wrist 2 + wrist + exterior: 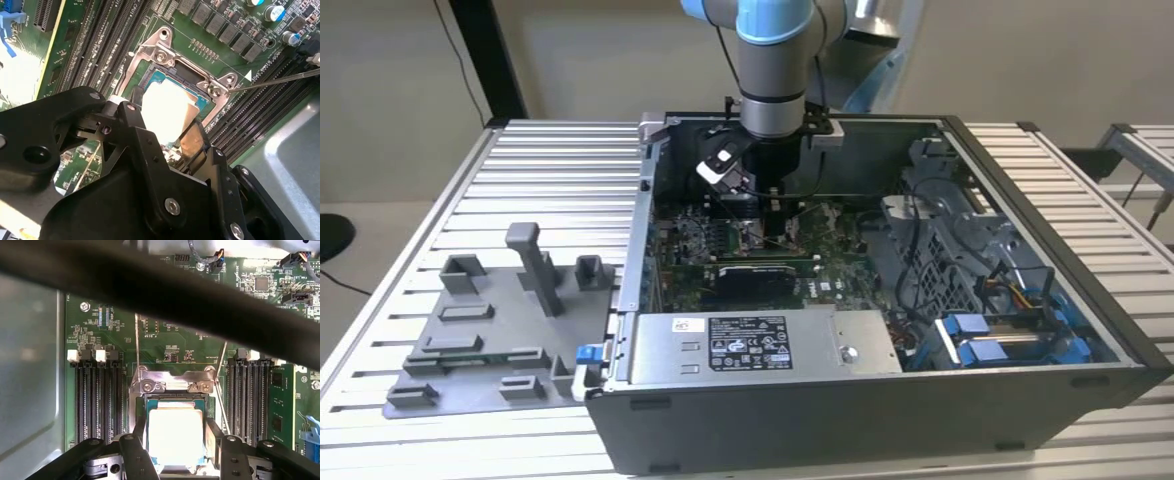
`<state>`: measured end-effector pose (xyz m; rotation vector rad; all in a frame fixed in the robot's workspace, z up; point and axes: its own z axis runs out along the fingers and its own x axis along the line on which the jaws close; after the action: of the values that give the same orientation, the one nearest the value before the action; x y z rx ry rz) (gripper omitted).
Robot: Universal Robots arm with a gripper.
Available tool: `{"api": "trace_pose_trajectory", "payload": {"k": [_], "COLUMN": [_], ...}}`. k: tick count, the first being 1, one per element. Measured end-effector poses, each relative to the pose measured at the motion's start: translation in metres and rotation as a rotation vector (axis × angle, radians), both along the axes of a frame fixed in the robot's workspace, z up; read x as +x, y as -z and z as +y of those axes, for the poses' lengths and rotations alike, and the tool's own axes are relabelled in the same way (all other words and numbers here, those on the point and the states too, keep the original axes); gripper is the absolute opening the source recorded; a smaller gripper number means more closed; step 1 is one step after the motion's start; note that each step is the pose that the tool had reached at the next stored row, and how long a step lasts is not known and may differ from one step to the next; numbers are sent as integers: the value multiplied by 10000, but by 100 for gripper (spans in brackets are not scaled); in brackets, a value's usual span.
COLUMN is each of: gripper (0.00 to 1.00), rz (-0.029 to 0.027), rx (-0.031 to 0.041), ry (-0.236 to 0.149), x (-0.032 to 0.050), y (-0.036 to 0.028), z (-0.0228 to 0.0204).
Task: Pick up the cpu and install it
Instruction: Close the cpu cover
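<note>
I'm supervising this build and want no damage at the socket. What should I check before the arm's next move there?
1. The cpu lies within the socket frame: ok.
2. Its edges run parallel to the frame: ok.
3. The pincer is centred over the cpu: ok.
4. The thin metal lever stands clear of the cpu's top: ok.
5. Cpu seated flat: cannot tell.
6. Pincer's hold on the cpu: cannot tell.

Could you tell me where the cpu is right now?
In both wrist views the flat silver-grey square cpu is at the metal socket frame on the green motherboard, between two banks of black memory slots.
</note>
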<state>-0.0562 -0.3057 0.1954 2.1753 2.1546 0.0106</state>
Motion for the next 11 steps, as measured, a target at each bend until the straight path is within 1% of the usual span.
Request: {"api": "trace_pose_trajectory", "payload": {"k": [11], "gripper": [0], "rz": [-3], "rx": [4], "ry": [-1], "x": [1], "y": [22], "z": [-3]}}
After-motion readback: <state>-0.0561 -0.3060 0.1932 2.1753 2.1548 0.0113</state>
